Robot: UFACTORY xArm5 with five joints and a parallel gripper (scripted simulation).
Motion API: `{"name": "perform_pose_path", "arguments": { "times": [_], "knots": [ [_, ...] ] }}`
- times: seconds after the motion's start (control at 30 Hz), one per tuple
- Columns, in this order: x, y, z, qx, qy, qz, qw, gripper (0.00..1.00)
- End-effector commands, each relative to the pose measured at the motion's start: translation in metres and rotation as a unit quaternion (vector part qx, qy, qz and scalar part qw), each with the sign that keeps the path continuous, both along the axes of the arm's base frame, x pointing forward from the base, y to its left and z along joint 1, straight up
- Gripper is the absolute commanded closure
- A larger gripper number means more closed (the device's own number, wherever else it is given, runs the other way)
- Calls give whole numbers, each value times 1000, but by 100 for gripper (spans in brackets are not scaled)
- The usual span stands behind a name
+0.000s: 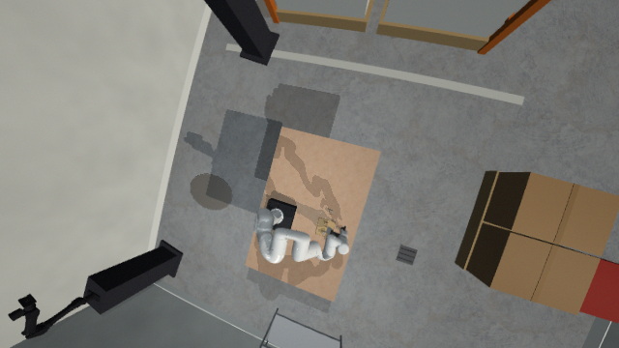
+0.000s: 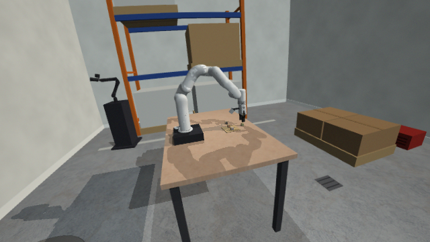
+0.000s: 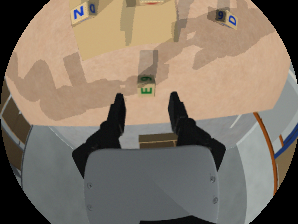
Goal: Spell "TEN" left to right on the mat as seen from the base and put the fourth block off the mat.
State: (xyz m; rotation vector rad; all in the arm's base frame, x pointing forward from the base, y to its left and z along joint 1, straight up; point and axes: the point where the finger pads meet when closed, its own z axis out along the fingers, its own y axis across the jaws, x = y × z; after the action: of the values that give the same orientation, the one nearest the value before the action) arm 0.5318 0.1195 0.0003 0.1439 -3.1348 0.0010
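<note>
One block with green E (image 2: 242, 124) (image 3: 146, 90), off the mat (image 1: 321, 226) (image 2: 226, 130) (image 3: 120, 42), on the table (image 1: 319, 164) (image 2: 215, 151) (image 3: 210, 97). In wrist view, near and slightly ahead of the claw (image 1: 342, 228) (image 2: 242, 120) (image 3: 146, 95), across its gap; claw rather wide, holding nothing. Farther out, block N (image 3: 80, 13) by a mat edge, and block D (image 3: 227, 18) off the mat, on the opposite side.

This looks like a warehouse or storeroom: beyond the claw (image 2: 242, 118) (image 3: 146, 100) and its tabletop (image 2: 215, 151) (image 1: 314, 164) (image 3: 200, 95) stand an orange-and-blue pallet rack (image 2: 244, 50) carrying big cartons (image 2: 215, 45), and more boxes (image 2: 339, 134) (image 1: 546, 242) sit stacked on a bare grey floor (image 2: 379, 208) (image 1: 411, 145).
</note>
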Motion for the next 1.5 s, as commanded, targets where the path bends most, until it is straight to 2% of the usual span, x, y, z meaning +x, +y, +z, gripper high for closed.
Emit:
{"name": "perform_pose_path", "arguments": {
  "times": [0.0,0.37,1.47],
  "knots": [
    [2,0,-3,0,-2,0,1000,37],
    [2,0,-13,0,-2,0,1000,37],
    [2,0,-14,0,-2,0,1000,37]
  ]
}}
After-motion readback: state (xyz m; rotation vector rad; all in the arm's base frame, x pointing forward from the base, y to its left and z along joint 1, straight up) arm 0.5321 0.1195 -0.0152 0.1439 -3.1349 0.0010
